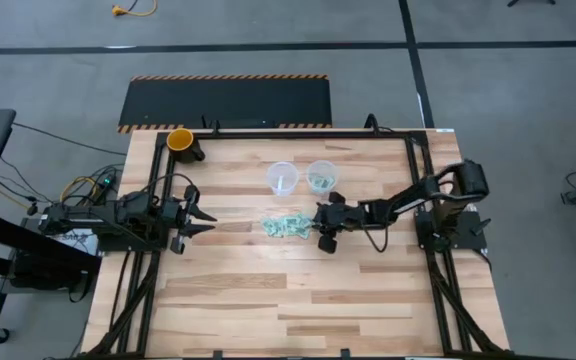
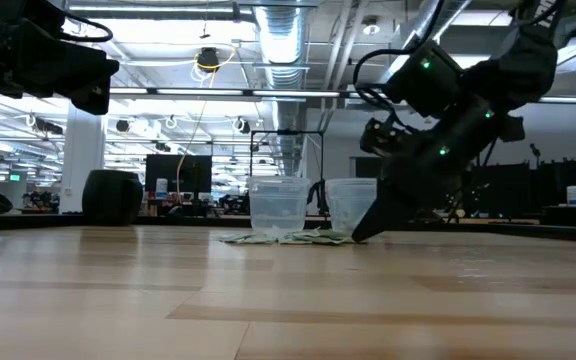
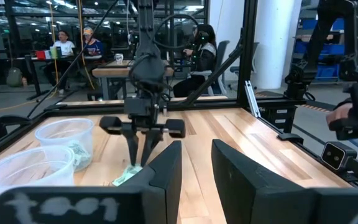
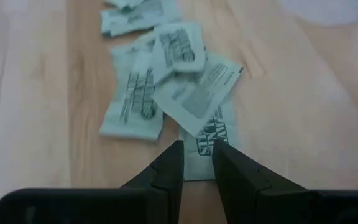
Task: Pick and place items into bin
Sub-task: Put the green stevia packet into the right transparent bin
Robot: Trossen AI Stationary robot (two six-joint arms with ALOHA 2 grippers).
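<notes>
We see the right tool (image 4: 196, 163) low over the pale wooden counter (image 1: 268, 300), at the edge of the heap of small pale green-and-white paper packets (image 4: 166, 81). Its dark fingers (image 4: 166, 171) stand narrowly apart, tips astride the edge of one packet (image 4: 205, 146) that lies flat; we cannot tell if they grip it. Just beyond the heap stand two clear plastic cups (image 1: 282, 178), one with packets (image 1: 319, 180) inside. Well apart from the heap, the left tool (image 1: 200, 220) waits with fingers parted, empty.
</notes>
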